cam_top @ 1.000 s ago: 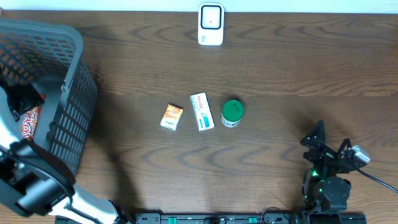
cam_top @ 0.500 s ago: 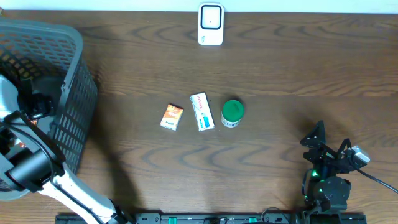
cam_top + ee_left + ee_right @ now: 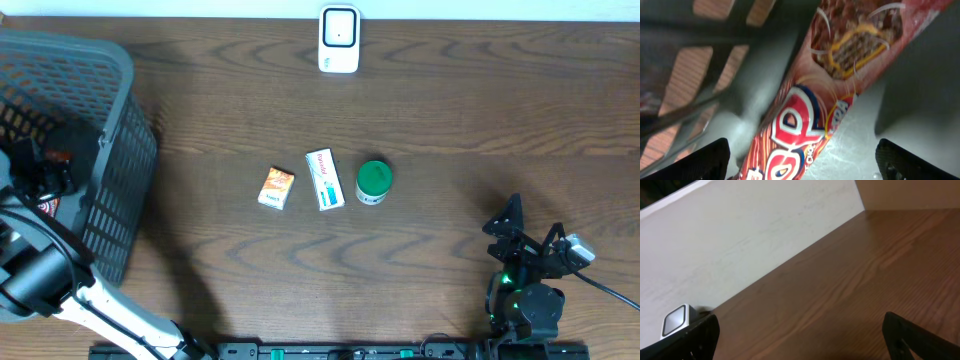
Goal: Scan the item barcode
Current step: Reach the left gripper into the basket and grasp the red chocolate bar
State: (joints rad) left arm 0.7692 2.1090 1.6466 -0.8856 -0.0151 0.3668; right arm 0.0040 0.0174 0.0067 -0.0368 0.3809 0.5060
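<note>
Dark brown wood grain covered the table (image 3: 450, 110), with a pale wall along its far edge. Seen from overhead, a grey plastic basket (image 3: 120, 190) with slatted sides stood at 9 o'clock. A small white scanner (image 3: 339, 39) stood at 12 o'clock, close to the far edge.

Three things lay in a short row near the middle of the table. An orange box (image 3: 276, 187) was at the 9 o'clock end and a white box (image 3: 324, 179) lay just beside it. A jar with a green lid (image 3: 373, 182) stood at the 3 o'clock end, close to the white box.

The left arm (image 3: 40, 280) rose from 7 o'clock and reached over the basket rim, its wrist down inside. In the left wrist view a red snack packet (image 3: 810, 115) lay on the grey basket floor, running from 7 o'clock up to 1 o'clock, with a printed waffle biscuit at its upper end. The left gripper (image 3: 802, 160) hung over the packet's lower part. Its two dark fingertips (image 3: 705, 160) showed in the bottom corners, spread wide, each clear of the wrapper, and nothing was held.

The right arm (image 3: 528, 300) sat folded at 5 o'clock, well apart from the row of things. The right gripper (image 3: 800, 340) was spread wide and empty above bare wood. Its camera looked toward the wall, with the scanner at 8 o'clock in that view.
</note>
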